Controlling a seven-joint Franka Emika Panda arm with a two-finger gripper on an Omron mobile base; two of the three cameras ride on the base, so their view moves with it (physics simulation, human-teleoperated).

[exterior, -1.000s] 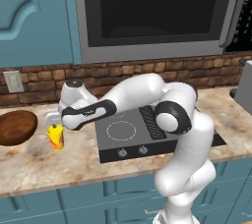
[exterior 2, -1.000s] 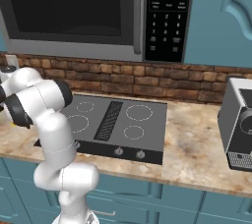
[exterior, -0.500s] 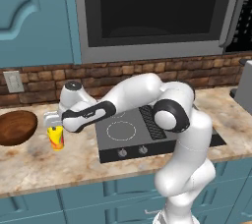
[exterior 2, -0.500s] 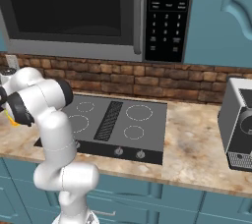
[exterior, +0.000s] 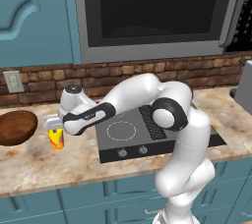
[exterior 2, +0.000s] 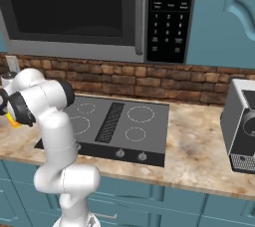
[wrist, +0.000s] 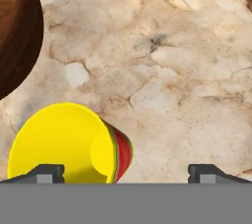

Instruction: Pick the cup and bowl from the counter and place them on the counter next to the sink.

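**Tool wide open above cup**

Tool spread fully, gripping nothing, poised over the upright cup. Cup stands on the worktop left of the stovetop, near the bowl, not touching.

My arm reaching far left from the base, elbow bent, wrist low, my gripper pointing down, jaws spread wide, nothing held between my fingertips
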